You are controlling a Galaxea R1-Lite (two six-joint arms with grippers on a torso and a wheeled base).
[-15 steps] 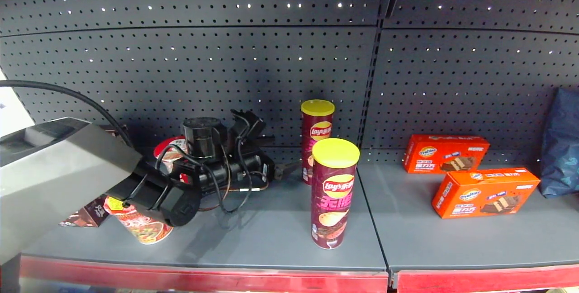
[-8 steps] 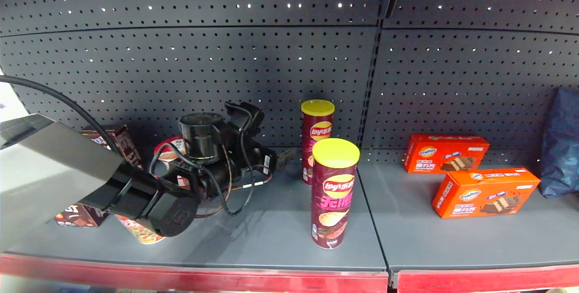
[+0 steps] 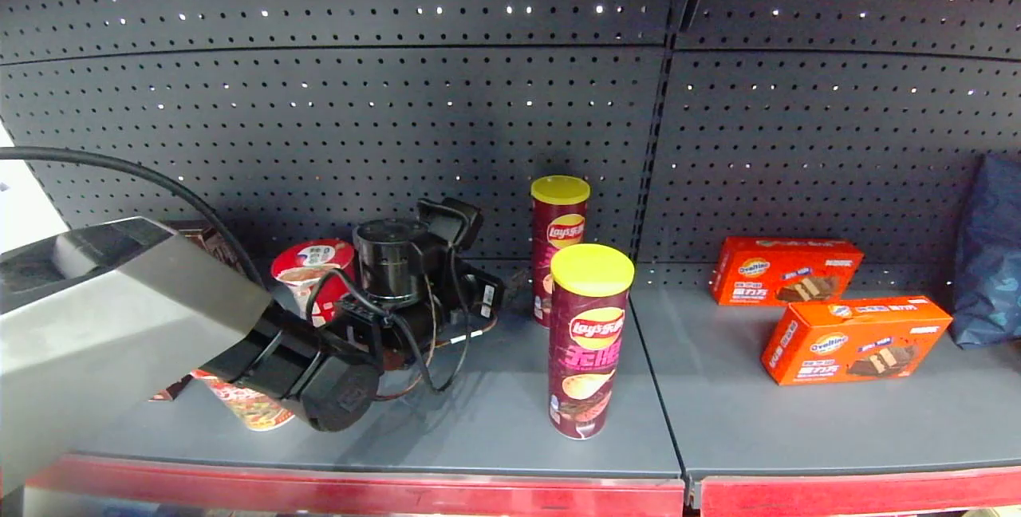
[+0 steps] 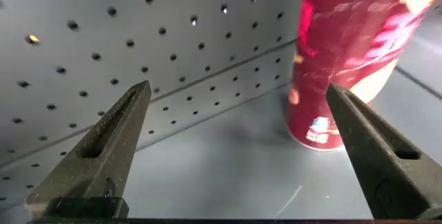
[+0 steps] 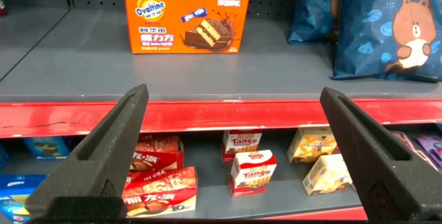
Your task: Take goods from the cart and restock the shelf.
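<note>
My left gripper [image 4: 236,91] is open with nothing between its fingers, low over the grey shelf [image 3: 494,421] and close to the pegboard back. Just beyond one fingertip stands the rear maroon chip can [image 4: 345,51] with a yellow lid [image 3: 560,242]. In the head view the left wrist [image 3: 415,278] lies between a red-lidded noodle cup [image 3: 311,270] and that can. A second chip can [image 3: 590,341] stands nearer the front. My right gripper [image 5: 233,92] is open and empty, held in front of the shelf's red edge [image 5: 228,113], facing an orange cake box [image 5: 185,16].
A second noodle cup [image 3: 247,405] and a brown box [image 3: 171,389] sit at the front left, partly behind my arm. Two orange boxes [image 3: 786,270] [image 3: 855,339] and a blue bag [image 3: 989,254] fill the right bay. Boxed goods [image 5: 248,172] line the lower shelf.
My left wrist has slid right along the back of the shelf toward the rear chip can, uncovering the red-lidded noodle cup. The cans and boxes have stayed put.
</note>
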